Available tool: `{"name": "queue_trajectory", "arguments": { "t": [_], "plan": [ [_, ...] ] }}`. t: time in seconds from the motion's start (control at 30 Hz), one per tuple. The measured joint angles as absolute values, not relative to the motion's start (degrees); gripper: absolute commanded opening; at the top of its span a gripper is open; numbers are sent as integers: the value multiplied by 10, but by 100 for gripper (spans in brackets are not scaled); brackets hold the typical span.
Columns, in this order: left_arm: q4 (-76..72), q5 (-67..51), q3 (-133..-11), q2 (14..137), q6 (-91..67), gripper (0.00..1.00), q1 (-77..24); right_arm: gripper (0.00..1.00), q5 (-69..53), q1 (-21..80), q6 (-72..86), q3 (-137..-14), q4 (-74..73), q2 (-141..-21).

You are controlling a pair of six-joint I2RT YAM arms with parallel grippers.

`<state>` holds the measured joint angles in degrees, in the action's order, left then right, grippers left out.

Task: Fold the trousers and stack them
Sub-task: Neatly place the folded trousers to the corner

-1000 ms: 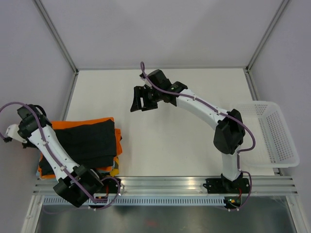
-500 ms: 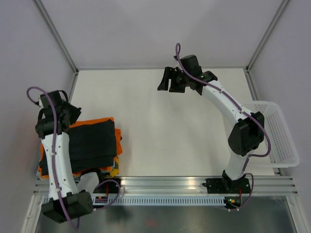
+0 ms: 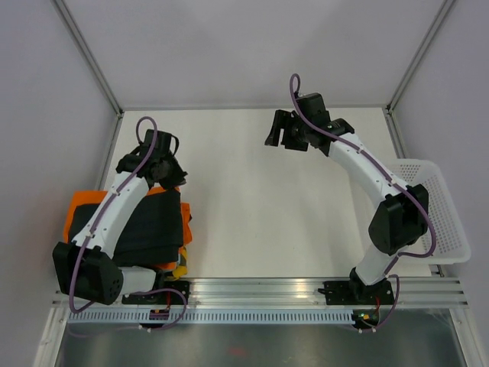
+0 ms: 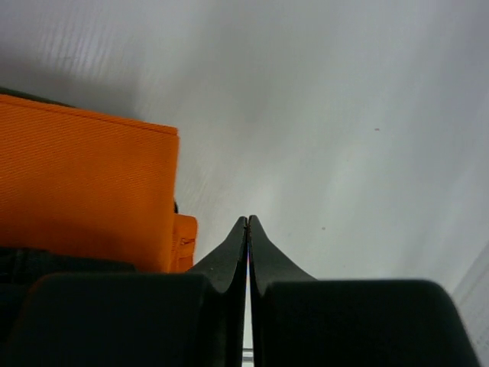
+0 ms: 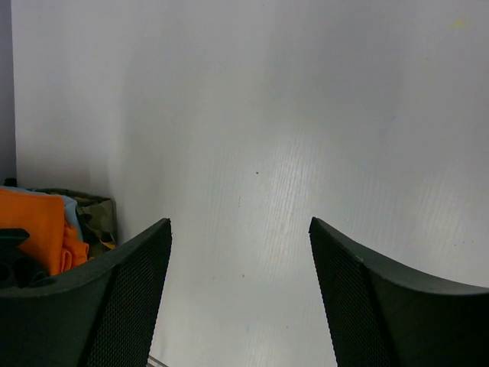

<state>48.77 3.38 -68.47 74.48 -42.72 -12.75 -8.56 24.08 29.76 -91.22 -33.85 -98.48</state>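
While the folded trousers [image 3: 149, 225] lie on the orange garment [image 4: 84, 191] at near left, left gripper [image 4: 248, 222], fingers together, hangs by their far edge and could snag the fold; right gripper [image 5: 239, 223] gapes empty.

We see white links, black joints and purple cables [image 3: 293, 86] on left arm [image 3: 114, 212] and right arm [image 3: 363, 164]; the right claw [image 5: 241, 229] has black mesh-textured fingers [image 5: 122, 306].
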Motion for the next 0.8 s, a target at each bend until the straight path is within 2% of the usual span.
{"name": "queue_trajectory", "arguments": {
  "t": [0.17,0.27,0.3,0.33,0.37,0.4,0.43,0.63,0.8],
  "plan": [
    [466,43,-627,744,-416,6,-127,90,-64,234,298,-911,-336,-980],
    [426,21,-628,744,-389,28,-126,96,-54,224,296,-922,-345,-981],
    [412,11,-631,744,-379,53,-126,98,-51,220,294,-933,-350,-982],
    [397,2,-637,744,-362,65,-126,98,-48,214,291,-946,-353,-983],
    [383,-7,-646,744,-347,72,-127,98,-45,209,289,-957,-353,-983],
    [370,-17,-659,745,-334,88,-126,98,-42,202,286,-971,-355,-983],
    [356,-23,-674,745,-317,99,-126,98,-39,195,282,-985,-355,-983],
    [275,-45,-814,766,-232,100,-126,98,15,156,257,-1060,-356,-981],
    [199,-45,-882,776,-179,100,-126,98,100,143,214,-1050,-333,-941]
  ]
}}
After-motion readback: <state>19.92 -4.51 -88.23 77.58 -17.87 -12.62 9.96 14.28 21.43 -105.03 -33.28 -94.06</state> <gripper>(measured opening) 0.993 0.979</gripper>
